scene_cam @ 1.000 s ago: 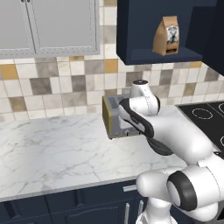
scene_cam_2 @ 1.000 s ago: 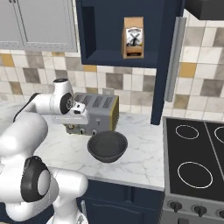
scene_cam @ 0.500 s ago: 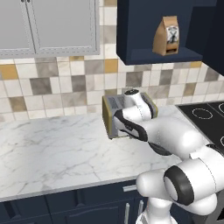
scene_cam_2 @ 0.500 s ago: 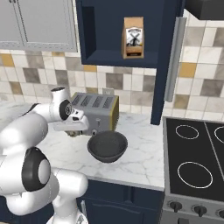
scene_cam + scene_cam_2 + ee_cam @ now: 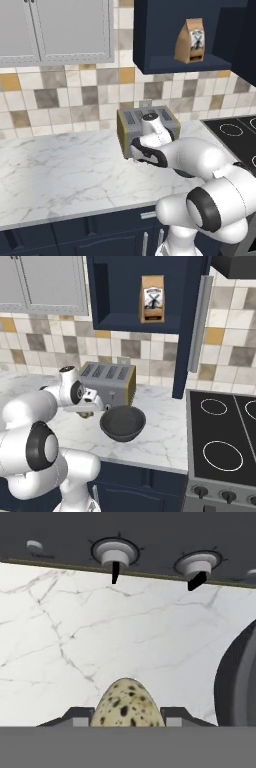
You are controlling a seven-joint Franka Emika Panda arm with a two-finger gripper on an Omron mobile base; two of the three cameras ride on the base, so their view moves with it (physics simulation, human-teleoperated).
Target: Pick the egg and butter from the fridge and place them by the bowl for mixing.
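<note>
Lowered toward the counter since earlier, the gripper clamps the egg; releasing high could roll it off beside the bowl.

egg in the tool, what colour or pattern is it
The egg is tan-beige with dark brown speckles, clearest in the hand view.

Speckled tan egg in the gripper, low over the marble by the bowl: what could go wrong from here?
1. The speckled tan egg, round, could roll across the white marble counter on release.
2. The dark charcoal bowl sits close beside the gripper; it could get nudged.
3. The grey metal toaster stands just ahead, leaving little clearance.
</note>
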